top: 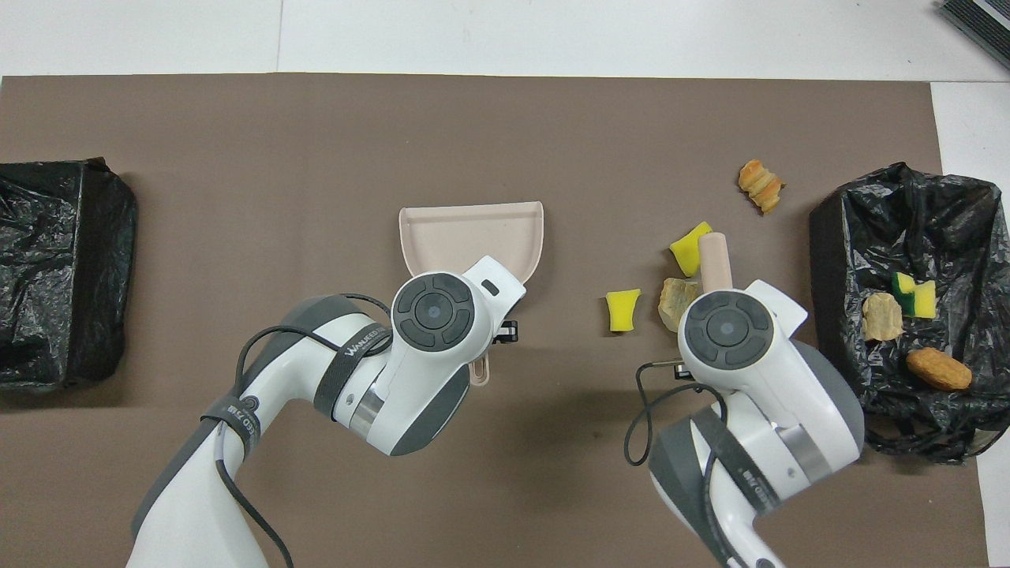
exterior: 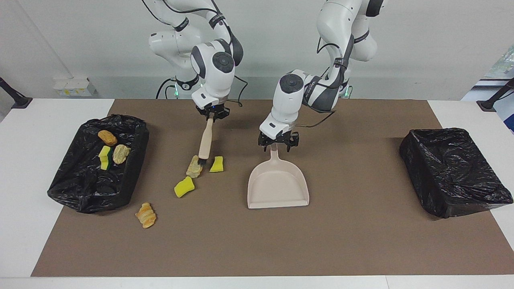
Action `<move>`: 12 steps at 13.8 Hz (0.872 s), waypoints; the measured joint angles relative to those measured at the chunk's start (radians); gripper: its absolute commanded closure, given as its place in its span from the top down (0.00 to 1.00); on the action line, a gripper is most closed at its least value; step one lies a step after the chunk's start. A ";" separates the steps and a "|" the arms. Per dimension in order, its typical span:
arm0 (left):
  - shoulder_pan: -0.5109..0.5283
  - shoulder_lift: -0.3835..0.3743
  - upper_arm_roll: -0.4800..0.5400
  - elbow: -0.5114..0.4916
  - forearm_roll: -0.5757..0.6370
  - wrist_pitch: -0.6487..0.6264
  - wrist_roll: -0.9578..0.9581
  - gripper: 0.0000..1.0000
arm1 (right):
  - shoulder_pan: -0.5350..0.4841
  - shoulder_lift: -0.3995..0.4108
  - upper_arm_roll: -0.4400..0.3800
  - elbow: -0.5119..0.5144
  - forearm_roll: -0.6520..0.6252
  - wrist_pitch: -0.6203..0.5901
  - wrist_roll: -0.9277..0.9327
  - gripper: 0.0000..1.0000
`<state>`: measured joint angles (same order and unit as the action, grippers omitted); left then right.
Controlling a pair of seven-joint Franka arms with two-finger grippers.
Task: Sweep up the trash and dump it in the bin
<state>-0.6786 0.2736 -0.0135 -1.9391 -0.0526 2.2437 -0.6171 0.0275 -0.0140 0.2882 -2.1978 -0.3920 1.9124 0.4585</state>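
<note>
The right hand (exterior: 212, 115) holds the brush (exterior: 205, 139); the left hand (exterior: 278, 144) is closing on the dustpan (exterior: 278, 186) handle.

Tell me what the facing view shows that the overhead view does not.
Facing only: the right gripper shut on the brush, its bristles at the tan chunk; the left gripper at the dustpan handle. Overhead only: the arms' housings cover both grippers. Both: four trash bits on the mat, three in the black bin at the right arm's end.
</note>
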 measured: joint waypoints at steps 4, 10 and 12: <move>0.000 -0.002 0.008 -0.001 0.000 -0.002 0.005 0.00 | -0.099 0.135 -0.001 0.154 -0.238 0.001 -0.127 0.00; 0.042 -0.071 0.035 0.001 0.072 -0.105 0.316 0.00 | -0.154 0.312 -0.002 0.297 -0.434 0.001 -0.123 0.00; 0.043 -0.086 0.033 0.000 0.125 -0.143 0.393 0.00 | -0.161 0.339 -0.002 0.300 -0.471 0.001 -0.079 0.00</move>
<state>-0.6351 0.1872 0.0196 -1.9388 0.0722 2.1008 -0.2237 -0.1336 0.3248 0.2865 -1.8980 -0.8632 1.9132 0.3791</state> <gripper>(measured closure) 0.687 0.736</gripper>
